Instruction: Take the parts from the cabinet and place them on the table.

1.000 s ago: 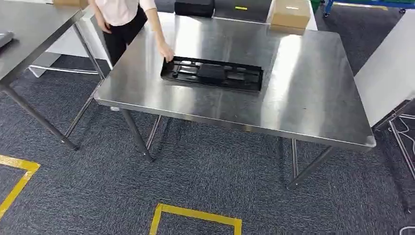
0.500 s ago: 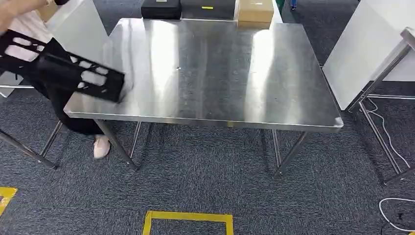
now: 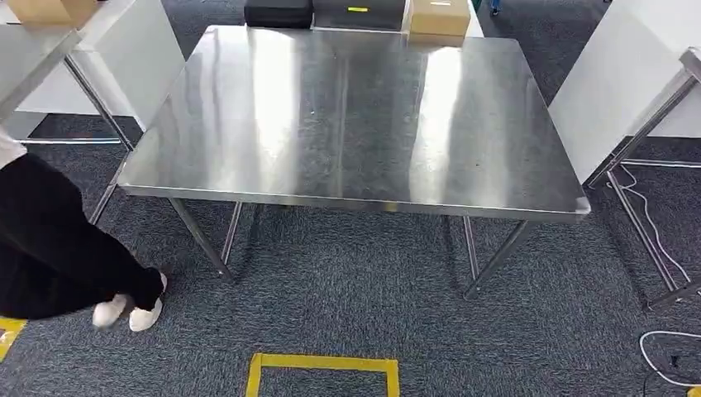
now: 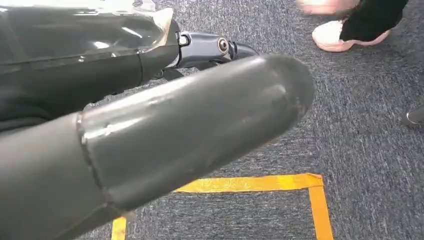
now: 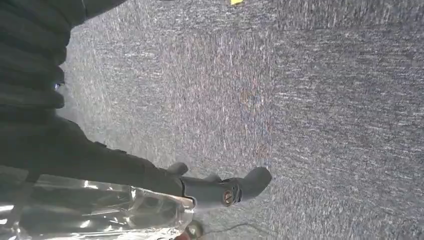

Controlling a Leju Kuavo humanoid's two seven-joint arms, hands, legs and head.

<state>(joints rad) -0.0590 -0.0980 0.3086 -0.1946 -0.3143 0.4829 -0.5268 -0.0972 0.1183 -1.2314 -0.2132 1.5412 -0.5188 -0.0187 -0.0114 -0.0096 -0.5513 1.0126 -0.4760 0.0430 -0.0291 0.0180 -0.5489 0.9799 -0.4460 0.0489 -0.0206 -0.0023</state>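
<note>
Both arms hang at the robot's sides, so each wrist camera looks down at the grey carpet floor [image 5: 325,125]. The left robot hand [image 4: 190,135] holds nothing, its thick thumb and darker fingers extended; the right robot hand [image 5: 220,190] also carries nothing, fingers loosely extended. The shiny stainless-steel tabletop [image 3: 355,116] lies ahead of and above both hands, with no parts on it; cabinet and parts cannot be seen. A person's black-trousered leg [image 3: 58,256] passes left of the left robot hand, near a yellow tape square [image 3: 322,372].

Boxes [image 3: 438,16] behind the table [image 3: 355,124]; person's legs [image 3: 58,256] at its left.
</note>
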